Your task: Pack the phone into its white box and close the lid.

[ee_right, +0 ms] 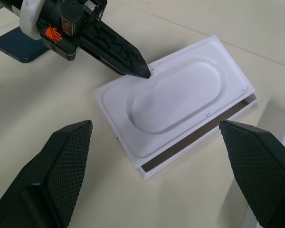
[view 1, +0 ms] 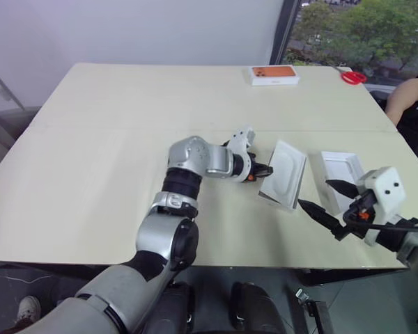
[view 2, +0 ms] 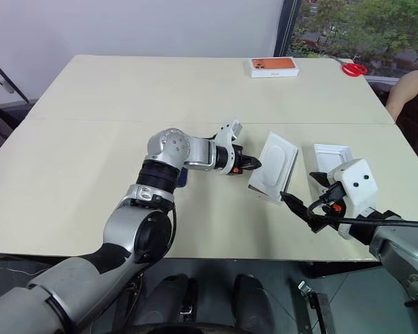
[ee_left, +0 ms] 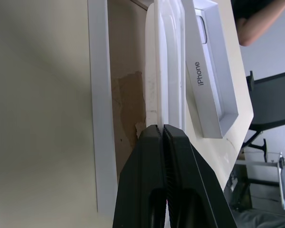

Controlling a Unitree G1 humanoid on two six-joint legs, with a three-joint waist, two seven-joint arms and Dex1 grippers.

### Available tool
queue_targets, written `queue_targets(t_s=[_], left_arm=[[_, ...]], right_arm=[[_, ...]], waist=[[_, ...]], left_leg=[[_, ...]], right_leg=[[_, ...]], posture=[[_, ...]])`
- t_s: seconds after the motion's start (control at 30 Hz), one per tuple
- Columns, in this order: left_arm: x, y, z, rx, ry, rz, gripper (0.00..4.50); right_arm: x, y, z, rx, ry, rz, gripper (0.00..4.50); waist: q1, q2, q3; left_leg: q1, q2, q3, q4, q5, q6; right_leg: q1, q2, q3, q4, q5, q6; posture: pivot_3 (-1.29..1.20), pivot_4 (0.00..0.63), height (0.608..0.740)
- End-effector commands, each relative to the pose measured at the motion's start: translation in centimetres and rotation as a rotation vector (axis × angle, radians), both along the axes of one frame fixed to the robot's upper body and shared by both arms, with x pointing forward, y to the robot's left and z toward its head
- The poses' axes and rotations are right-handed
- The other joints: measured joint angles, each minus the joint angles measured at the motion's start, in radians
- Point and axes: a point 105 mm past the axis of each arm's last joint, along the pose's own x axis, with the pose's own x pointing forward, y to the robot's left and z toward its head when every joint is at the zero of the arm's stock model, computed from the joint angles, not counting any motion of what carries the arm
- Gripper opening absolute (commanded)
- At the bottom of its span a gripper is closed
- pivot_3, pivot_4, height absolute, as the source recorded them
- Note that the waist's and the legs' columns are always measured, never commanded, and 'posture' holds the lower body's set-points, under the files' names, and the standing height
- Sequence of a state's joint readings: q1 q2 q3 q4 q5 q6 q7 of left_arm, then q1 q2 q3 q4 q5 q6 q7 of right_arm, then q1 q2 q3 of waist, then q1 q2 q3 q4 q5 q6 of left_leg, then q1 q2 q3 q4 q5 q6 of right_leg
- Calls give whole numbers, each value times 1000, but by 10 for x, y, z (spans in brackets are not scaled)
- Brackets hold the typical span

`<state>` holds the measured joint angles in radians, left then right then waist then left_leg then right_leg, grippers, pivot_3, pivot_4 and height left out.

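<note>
My left gripper point(view 1: 262, 169) reaches across to the right and is shut on the near edge of a thin white insert point(view 1: 285, 172) with an oval recess. The insert lies tilted over the white box point(ee_left: 97, 95), whose brownish floor shows beneath it. Behind my left forearm the dark blue phone point(ee_right: 16, 45) lies flat on the table. The lid point(view 1: 343, 169) sits open side up just right of the box, with "iPhone" printed on its side wall. My right gripper point(view 1: 313, 193) hovers open near the front right, pointing at the insert, with nothing between its fingers.
An orange-topped box point(view 1: 273, 74) stands at the table's far edge, with a red object point(view 1: 353, 76) to its right. A person's arm point(view 1: 407, 97) rests past the far right corner. The cream table point(view 1: 104, 153) has free room on its left half.
</note>
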<state>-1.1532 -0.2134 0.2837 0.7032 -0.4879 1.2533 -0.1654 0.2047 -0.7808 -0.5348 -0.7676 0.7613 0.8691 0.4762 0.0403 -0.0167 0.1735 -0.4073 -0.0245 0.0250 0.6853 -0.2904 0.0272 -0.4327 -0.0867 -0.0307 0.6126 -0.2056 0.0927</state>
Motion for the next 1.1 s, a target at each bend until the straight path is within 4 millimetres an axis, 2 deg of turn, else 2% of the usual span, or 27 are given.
queue_targets(t_s=[0.03, 0.27, 0.3, 0.37, 0.5, 0.57, 0.73, 0.87, 0.97, 1.0, 1.07, 1.1], left_arm=[[1, -9, 14, -14, -50, -18, 66], [2, -11, 11, -14, -42, -21, 66], [2, -11, 11, -13, -42, -22, 658], [1, -10, 12, -15, -41, -24, 1431], [3, -5, 15, -30, -40, -18, 3568], [4, -2, 17, -40, -39, -14, 4436], [14, 25, 26, -68, -84, 34, 4436], [28, 64, 36, -11, -331, 111, 4500], [29, 84, 34, 46, -458, 115, 4500], [28, 89, 31, 64, -481, 108, 4500], [26, 107, 22, 167, -599, 67, 4500], [23, 115, 16, 219, -656, 29, 4500]], right_arm=[[-3, 7, 6, -7, -31, 19, 4500], [-3, 7, 3, -11, -29, 16, 4500], [-3, 7, 3, -10, -30, 17, 4500], [-3, 8, 3, -6, -32, 18, 4500], [-2, 10, 1, -1, -29, 23, 4500], [-1, 11, 1, 1, -30, 24, 4500], [14, 7, -4, -34, -30, -29, 4500], [33, 6, -8, -20, -13, -82, 3294], [47, 6, -10, -14, 9, -122, 1626], [50, 7, -11, -14, 16, -129, 1215], [67, 4, -14, -30, 29, -187, 141], [74, 3, -15, -45, 31, -206, 12]], waist=[[0, 0, 0], [0, 0, 0], [0, 0, 0], [0, 0, 0], [0, 0, 0], [-1, 0, 0], [-5, 0, 0], [-9, 1, -1], [-4, 1, -1], [-3, 2, -1], [-3, 2, -1], [-3, 2, -1]], left_leg=[[0, 0, 0, 0, 0, 0], [0, 0, 0, 0, 0, 0], [0, 0, 0, 0, 0, 0], [0, 0, 0, 0, 0, 0], [0, 0, 0, 0, 0, 0], [0, 0, 0, 0, 0, 0], [1, 0, 0, 0, 0, 0], [1, 1, 0, 0, 0, 0], [1, 1, 0, 0, 1, -1], [1, 1, 0, 0, 1, -1], [0, 0, 0, 0, 1, -2], [0, 0, 1, 0, 1, -2]], right_leg=[[0, 0, 0, 0, 0, 0], [0, 0, 0, 0, 0, 0], [0, 0, 0, 0, 0, 0], [0, 0, 0, 0, 0, 0], [0, 0, 0, 0, 0, 0], [0, 0, 0, 0, 0, 0], [0, 0, 0, 1, 0, 0], [0, 0, 0, 1, 0, 0], [-1, 0, 1, 2, 0, -1], [-1, 0, 1, 2, 0, -1], [-1, -1, 1, 1, 0, -1], [-1, -1, 1, 1, 0, -3]], posture=[[0, 150, 740], [0, 150, 740], [0, 150, 740], [0, 150, 740], [0, 150, 740], [0, 150, 740], [0, 150, 740], [0, 150, 740], [0, 150, 740], [0, 150, 740], [0, 150, 740], [0, 150, 740]])
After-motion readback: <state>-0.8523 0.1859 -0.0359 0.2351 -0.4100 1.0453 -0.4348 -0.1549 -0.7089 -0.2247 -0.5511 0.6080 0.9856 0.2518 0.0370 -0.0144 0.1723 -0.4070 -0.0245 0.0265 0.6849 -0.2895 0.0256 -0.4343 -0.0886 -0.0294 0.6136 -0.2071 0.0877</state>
